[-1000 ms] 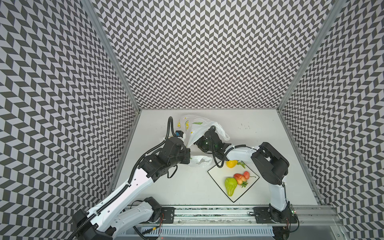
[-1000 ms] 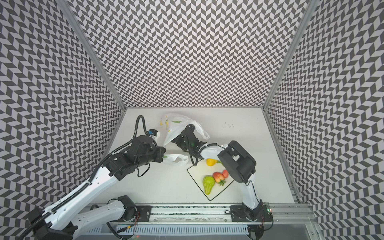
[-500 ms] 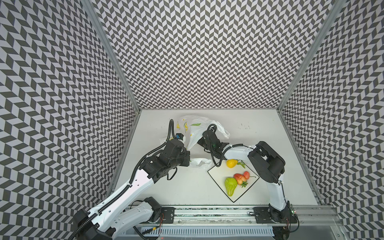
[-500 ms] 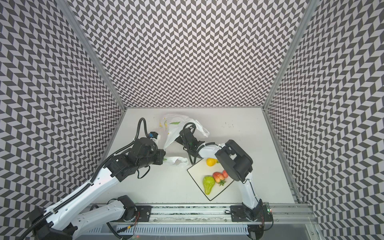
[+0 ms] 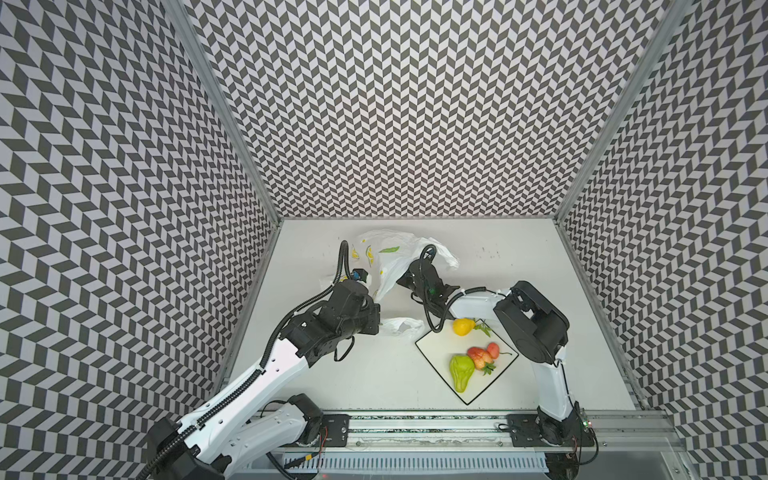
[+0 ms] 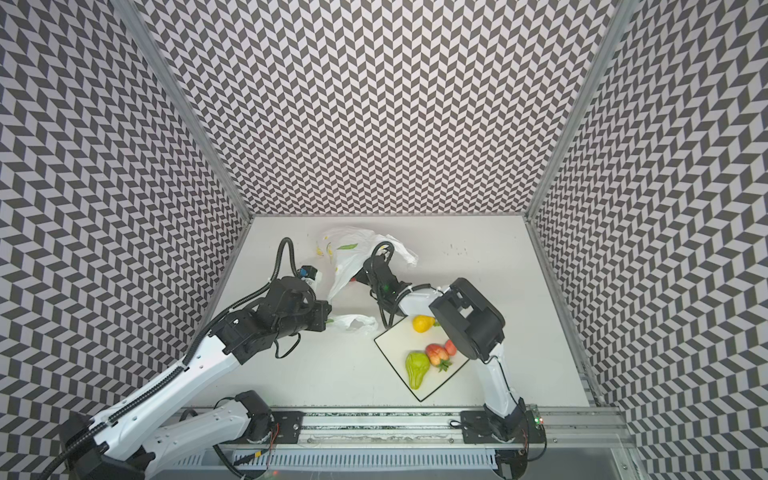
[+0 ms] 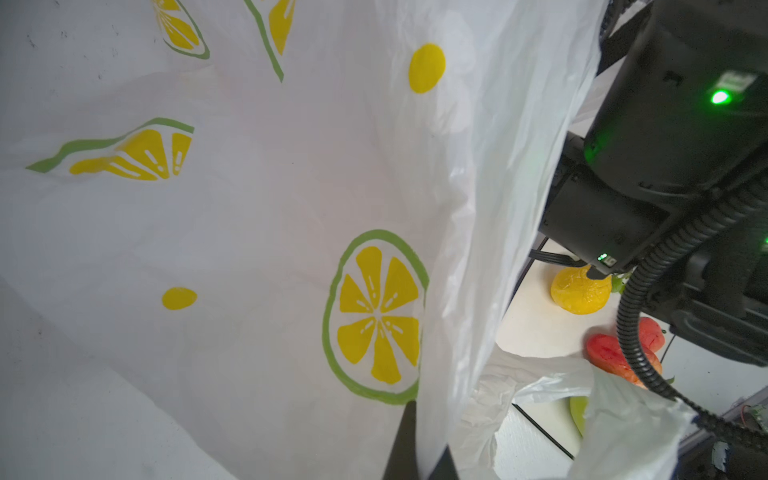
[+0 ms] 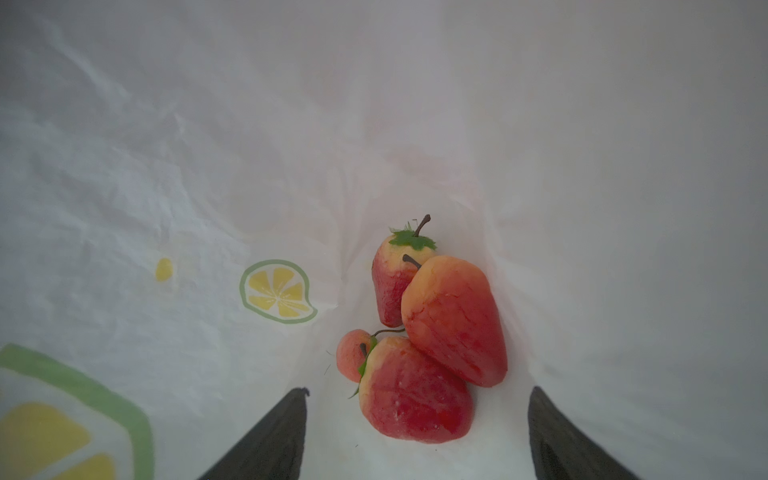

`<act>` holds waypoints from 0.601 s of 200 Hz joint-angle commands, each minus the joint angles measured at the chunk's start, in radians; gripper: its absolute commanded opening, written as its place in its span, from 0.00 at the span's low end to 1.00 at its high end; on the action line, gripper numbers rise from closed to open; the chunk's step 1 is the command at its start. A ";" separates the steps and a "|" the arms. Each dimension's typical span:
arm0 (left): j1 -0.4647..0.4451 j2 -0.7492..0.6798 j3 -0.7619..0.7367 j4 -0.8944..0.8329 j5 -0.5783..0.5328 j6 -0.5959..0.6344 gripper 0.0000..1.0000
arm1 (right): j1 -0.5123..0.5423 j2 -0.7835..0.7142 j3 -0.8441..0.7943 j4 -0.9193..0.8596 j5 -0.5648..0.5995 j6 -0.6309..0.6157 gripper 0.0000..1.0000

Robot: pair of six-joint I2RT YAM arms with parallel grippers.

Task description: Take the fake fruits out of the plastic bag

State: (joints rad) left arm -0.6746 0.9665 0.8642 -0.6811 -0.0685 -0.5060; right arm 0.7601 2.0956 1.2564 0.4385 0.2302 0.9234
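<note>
The plastic bag (image 5: 395, 257), white with lemon-slice prints, lies at the back middle of the table with its mouth lifted. My left gripper (image 7: 422, 453) is shut on the bag's edge and holds it up. My right gripper (image 8: 419, 392) is inside the bag and open, its dark fingers either side of a red strawberry (image 8: 415, 395). Two more red-yellow fake fruits (image 8: 453, 320) (image 8: 392, 286) and a small red one (image 8: 351, 353) lie just beyond, untouched. In both top views the right wrist (image 5: 424, 278) reaches into the bag mouth, which hides the fingers.
A white black-rimmed plate (image 5: 432, 345) sits front right of the bag. It holds a yellow lemon (image 5: 462, 326), a green pear (image 5: 460, 372) and red fruits (image 5: 482, 357). One loose bag handle (image 5: 401, 326) lies beside the plate's corner. Patterned walls close in three sides.
My right gripper has pushed a little deeper into the bag, towards the back, and its jaws have spread wider. The left gripper keeps its hold on the bag edge, almost still.
</note>
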 commanded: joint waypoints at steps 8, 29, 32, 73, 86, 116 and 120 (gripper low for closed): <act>-0.004 -0.012 -0.008 0.006 0.016 0.013 0.00 | -0.011 0.050 0.045 0.048 -0.015 -0.006 0.83; -0.005 -0.012 -0.008 0.010 0.025 0.019 0.00 | -0.014 0.070 0.071 0.040 -0.029 -0.013 0.83; -0.005 -0.012 -0.008 0.009 0.026 0.019 0.00 | -0.015 0.074 0.077 0.036 -0.030 -0.015 0.83; -0.003 -0.019 0.028 -0.001 -0.022 0.024 0.32 | -0.019 0.107 0.120 0.000 -0.082 -0.004 0.82; -0.003 -0.029 0.060 -0.010 -0.071 0.014 0.61 | -0.019 0.106 0.118 -0.020 -0.104 0.008 0.81; 0.017 -0.033 0.197 -0.018 -0.191 0.000 0.87 | -0.019 0.090 0.093 -0.036 -0.147 0.018 0.81; 0.026 -0.028 0.218 -0.015 -0.202 0.000 0.89 | -0.018 0.086 0.091 -0.037 -0.152 0.018 0.81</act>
State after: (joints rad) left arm -0.6727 0.9604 0.9531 -0.7109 -0.1478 -0.4927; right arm 0.7433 2.1853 1.3582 0.4023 0.1257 0.9257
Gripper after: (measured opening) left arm 0.841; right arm 0.809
